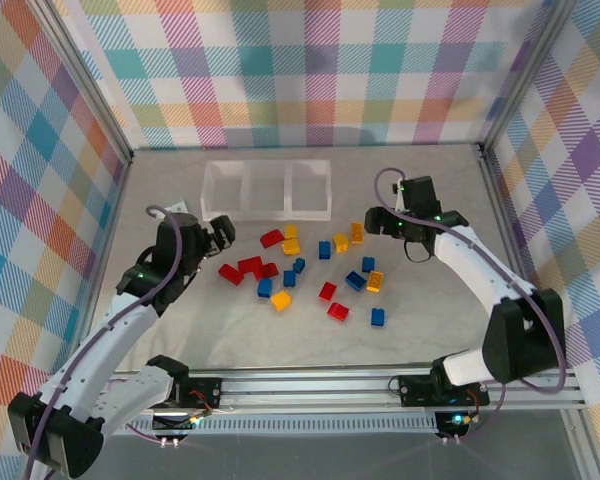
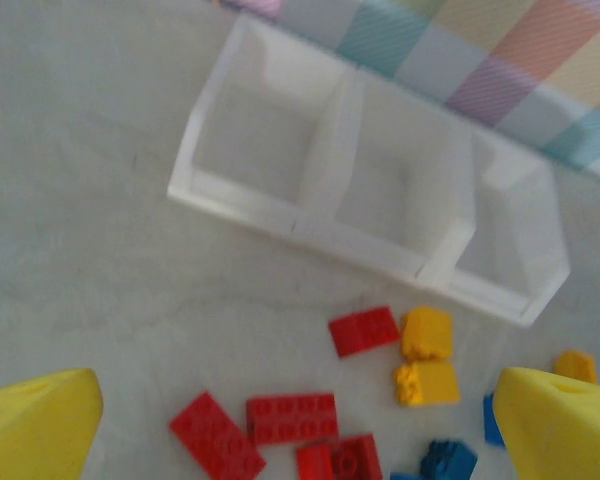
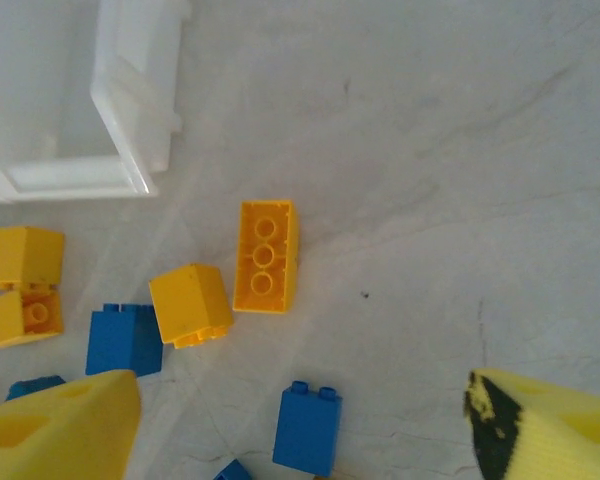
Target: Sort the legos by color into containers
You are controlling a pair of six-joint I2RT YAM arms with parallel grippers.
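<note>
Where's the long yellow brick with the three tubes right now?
Right wrist view: the long yellow brick lies flat, underside up, just right of the tray's near corner, with a squat yellow brick close on its left.

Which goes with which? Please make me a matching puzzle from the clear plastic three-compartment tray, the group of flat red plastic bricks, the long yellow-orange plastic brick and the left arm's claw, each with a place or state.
Things:
1. clear plastic three-compartment tray
2. group of flat red plastic bricks
3. long yellow-orange plastic brick
4. left gripper

Places or states:
A. open, holding nothing
B. lying underside up, just off the tray's corner
C. every compartment empty
D. lying close beside the left gripper

Pairs: 1-C, 2-D, 3-B, 4-A
</note>
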